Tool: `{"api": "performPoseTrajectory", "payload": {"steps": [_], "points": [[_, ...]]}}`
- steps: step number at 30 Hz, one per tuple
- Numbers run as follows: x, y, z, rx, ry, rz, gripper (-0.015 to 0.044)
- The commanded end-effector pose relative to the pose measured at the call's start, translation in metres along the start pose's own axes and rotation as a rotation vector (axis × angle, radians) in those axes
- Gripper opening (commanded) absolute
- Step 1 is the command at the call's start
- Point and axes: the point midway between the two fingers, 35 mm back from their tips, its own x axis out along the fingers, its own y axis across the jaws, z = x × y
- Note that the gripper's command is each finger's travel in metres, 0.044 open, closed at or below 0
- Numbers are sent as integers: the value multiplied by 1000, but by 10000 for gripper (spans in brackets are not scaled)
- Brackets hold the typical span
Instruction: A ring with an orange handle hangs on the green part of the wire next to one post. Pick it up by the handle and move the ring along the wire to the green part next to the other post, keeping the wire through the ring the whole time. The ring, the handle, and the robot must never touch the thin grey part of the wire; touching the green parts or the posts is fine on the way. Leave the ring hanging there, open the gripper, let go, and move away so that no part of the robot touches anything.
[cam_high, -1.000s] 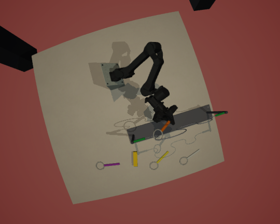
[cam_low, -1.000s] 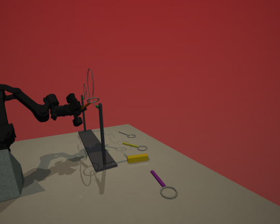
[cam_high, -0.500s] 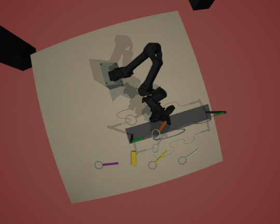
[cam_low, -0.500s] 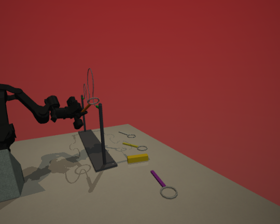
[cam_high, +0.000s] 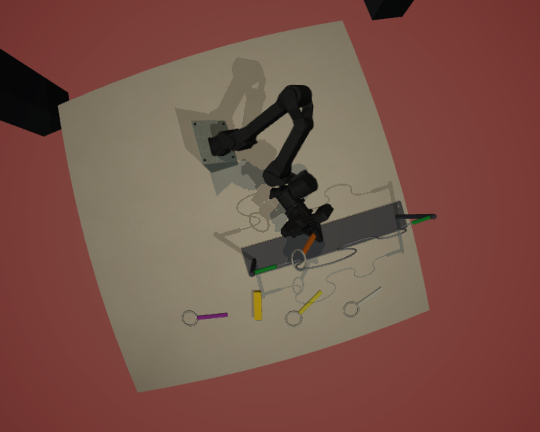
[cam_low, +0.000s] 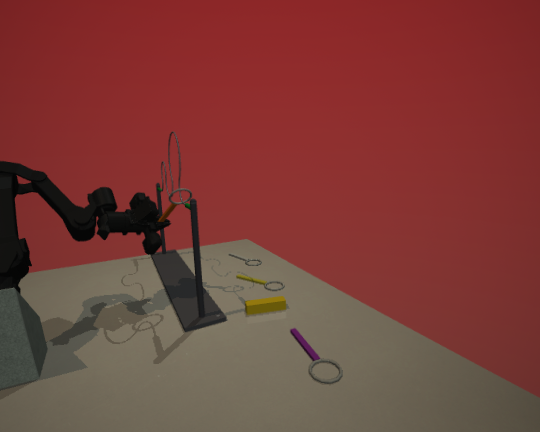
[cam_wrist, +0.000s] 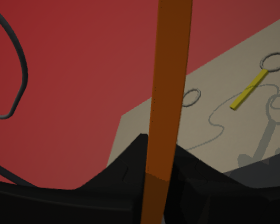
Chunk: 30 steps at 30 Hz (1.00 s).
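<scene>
Nr the near post (cam_low: 197, 257) (cam_high: 253, 266), past its green part (cam_high: 265, 269) (cam_low: 188, 205), the ring (cam_high: 298, 259) (cam_low: 180, 196) was up by the thin grey wire (cam_high: 327, 265) (cam_low: 179, 160); gripper (cam_high: 318, 237) (cam_low: 165, 223) (cam_wrist: 150, 141) was nearly shut w/ orange handle (cam_high: 309, 244) (cam_low: 167, 212) (cam_wrist: 170, 90) btwn fingers.

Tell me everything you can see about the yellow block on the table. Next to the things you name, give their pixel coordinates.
The yellow block (cam_high: 257, 305) (cam_low: 265, 305) is a plain, solid-looking oblong bar with flat faces and straight edges, evenly coloured, with no markings visible. It lies flat on the pale table top (cam_high: 150, 200) (cam_low: 240, 390), between the ring with the purple handle (cam_high: 212, 316) (cam_low: 304, 344) and the one with the yellow handle (cam_high: 310, 302) (cam_low: 251, 279). Neither touches it, nor does the gripper (cam_high: 318, 238) (cam_low: 166, 224). Its material is unclear.
</scene>
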Motion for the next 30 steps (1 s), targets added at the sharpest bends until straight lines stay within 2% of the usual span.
{"api": "performPoseTrajectory", "payload": {"steps": [1, 30], "points": [[-2, -12, 0, -37, 8, -32, -150], [-10, -51, 6, -269, 39, -137, -150]]}}
